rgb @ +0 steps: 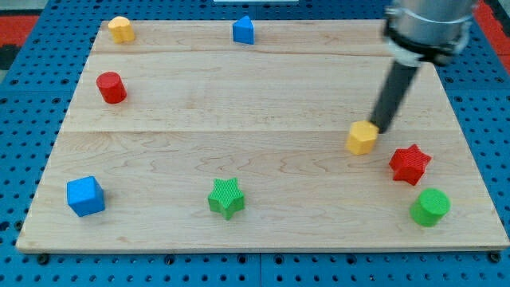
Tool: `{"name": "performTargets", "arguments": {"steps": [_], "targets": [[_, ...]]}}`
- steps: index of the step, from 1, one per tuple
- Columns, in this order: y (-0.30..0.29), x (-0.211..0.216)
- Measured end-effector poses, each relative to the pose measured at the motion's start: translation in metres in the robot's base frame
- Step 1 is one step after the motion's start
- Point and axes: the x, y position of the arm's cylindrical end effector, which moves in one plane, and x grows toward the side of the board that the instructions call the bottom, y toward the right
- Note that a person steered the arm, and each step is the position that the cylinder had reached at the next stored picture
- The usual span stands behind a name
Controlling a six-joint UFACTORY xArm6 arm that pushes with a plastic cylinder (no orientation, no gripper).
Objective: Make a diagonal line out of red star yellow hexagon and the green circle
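Yellow hexagon (362, 137) touches my tip.

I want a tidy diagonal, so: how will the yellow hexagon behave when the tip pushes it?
The yellow hexagon probably slides flat, being squat. My tip touches its upper-right edge, so it may rotate. It looks light on the smooth board.
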Motion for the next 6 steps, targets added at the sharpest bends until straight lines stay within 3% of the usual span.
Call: {"name": "performTargets", "arguments": {"steps": [1, 2, 3, 4, 6], "targets": [[-0.073, -0.028], [0.055, -0.027], [0.125, 0.050], [0.129, 0.080], [-0.079, 0.001]]}}
